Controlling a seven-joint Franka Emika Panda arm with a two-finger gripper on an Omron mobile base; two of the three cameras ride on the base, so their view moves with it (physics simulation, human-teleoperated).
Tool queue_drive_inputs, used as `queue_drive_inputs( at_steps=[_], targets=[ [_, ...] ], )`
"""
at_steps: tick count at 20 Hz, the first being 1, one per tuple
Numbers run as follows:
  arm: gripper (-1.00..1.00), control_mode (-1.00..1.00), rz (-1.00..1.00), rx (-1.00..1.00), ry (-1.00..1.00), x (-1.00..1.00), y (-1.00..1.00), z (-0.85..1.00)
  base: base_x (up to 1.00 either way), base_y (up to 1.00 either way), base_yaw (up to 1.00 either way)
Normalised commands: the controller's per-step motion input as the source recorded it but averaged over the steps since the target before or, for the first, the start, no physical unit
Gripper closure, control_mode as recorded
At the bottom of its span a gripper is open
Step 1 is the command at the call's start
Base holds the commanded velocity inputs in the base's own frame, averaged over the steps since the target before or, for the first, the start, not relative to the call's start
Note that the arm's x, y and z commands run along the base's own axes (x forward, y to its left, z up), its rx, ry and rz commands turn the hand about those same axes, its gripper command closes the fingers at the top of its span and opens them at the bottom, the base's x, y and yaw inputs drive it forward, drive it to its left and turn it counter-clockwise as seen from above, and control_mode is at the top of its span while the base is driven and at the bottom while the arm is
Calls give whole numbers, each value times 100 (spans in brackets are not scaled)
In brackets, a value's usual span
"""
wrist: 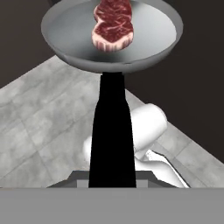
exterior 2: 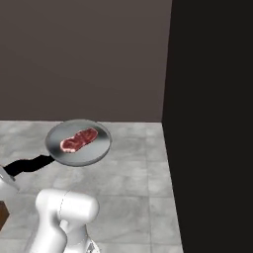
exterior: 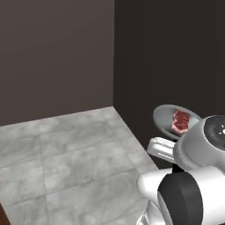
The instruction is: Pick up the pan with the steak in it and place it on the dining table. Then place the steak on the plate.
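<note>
You are looking at a pan (exterior 2: pixel 79 143) carried in the air above a grey tiled floor (exterior: pixel 66 158), with dark walls behind it. It is a small round grey metal pan with a straight black handle (wrist: pixel 112 135).

In the hand view the handle runs from the pan at 12 o'clock straight down to 6 o'clock, where it goes in between the claw's fingers at the bottom edge. The fingertips themselves are hidden by the handle, so you cannot see the pads, but the claw (wrist: pixel 112 177) is closed as far as the handle lets it, pinching the end of the handle. Nothing else touches the pan.

The steak (wrist: pixel 113 22) lies flat inside the pan, a small red-pink slab with whitish marbling. In the hand view it sits toward the pan's far side, at 12 o'clock of the pan's centre. It rests on the pan's floor, clear of the near rim.

In the right base view the pan hangs level at about 9 o'clock of the picture, over the tiles, with the handle pointing to 8 o'clock toward the arm. The steak lies just left of the pan's centre there.

In the left base view the pan shows at about 3 o'clock, partly behind the arm's white body, in front of the darker wall (exterior: pixel 171 57).
</note>
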Motion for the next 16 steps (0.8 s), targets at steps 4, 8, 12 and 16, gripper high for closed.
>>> queue_drive_inputs(
  at_steps=[4,8,12,16],
  targets=[
    [100,100,0,0,0,0,0,0,10,4,42],
    [100,100,0,0,0,0,0,0,0,5,50],
    [100,100,0,0,0,0,0,0,0,5,50],
    [100,100,0,0,0,0,0,0,0,4,50]
  ],
)
